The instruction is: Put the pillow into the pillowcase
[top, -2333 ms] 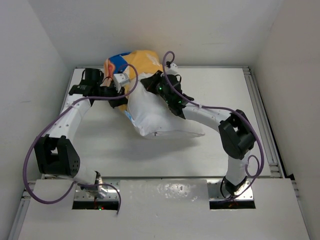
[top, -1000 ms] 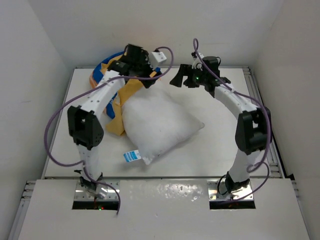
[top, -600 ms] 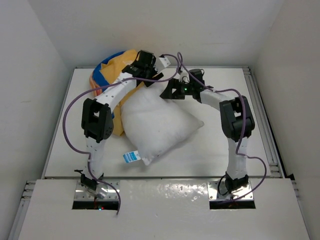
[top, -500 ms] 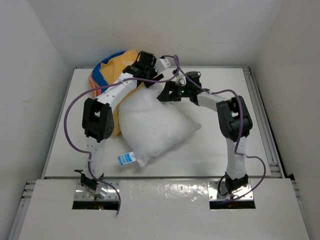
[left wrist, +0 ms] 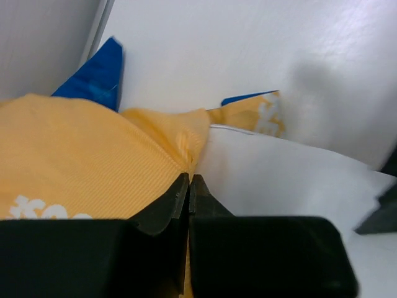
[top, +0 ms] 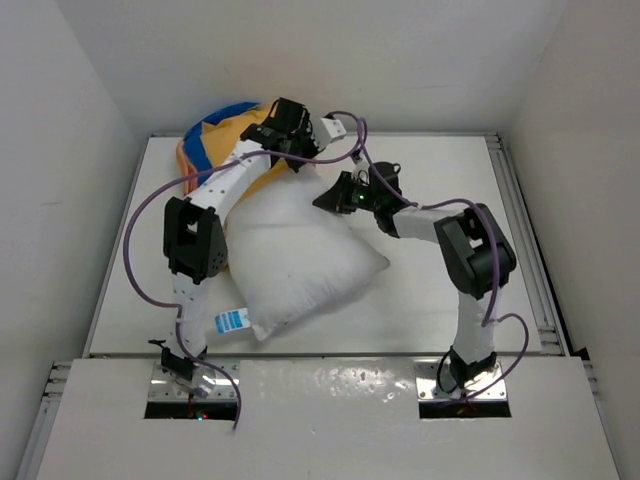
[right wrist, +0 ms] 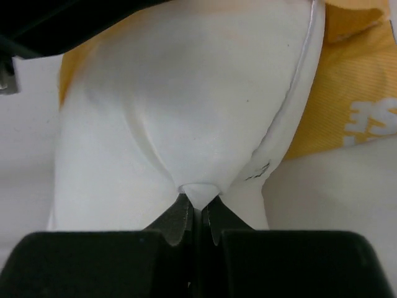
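Your left hand is pressed together on a fold at the orange edge of the pillowcase. Your right hand pinches a small pucker of the pillow, just beside its seam. From above, the pillowcase is bunched at the far left corner of the surface, up against the back wall, and the pillow's far end touches it. The pillow lies slanted across the middle and left, and the corner with the tag sits close to the near edge. Your two hands are near each other at that far end. To the right of the pillow, bare surface runs to the right rail.
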